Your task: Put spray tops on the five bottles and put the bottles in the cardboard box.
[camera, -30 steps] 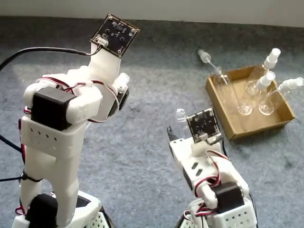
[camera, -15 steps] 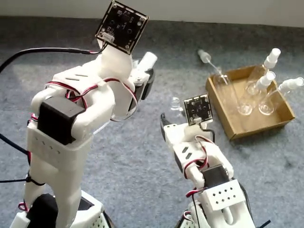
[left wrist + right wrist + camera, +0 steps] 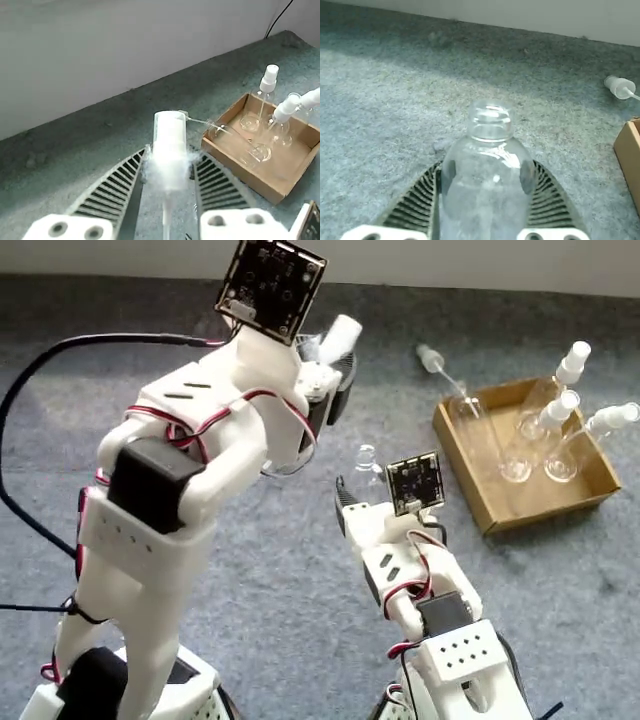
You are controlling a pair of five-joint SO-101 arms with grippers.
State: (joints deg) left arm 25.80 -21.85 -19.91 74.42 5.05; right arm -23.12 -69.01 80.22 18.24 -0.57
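Grey felt surface [image 3: 385, 85] (pale wall [image 3: 100, 50] behind); my left end effector [image 3: 170, 158] clamps a white plastic spray top [image 3: 170, 131], my right end effector [image 3: 487, 170] a clear glass bottle [image 3: 489, 192].

The picture edges cut off the bottle [image 3: 487, 170] base and spray top [image 3: 169, 150] tube.

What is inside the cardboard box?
Three bottles with white spray tops lean inside the box. A clear shape at its left corner, in the high view, may be a fourth bottle; I cannot tell. The bottles cover part of its floor.
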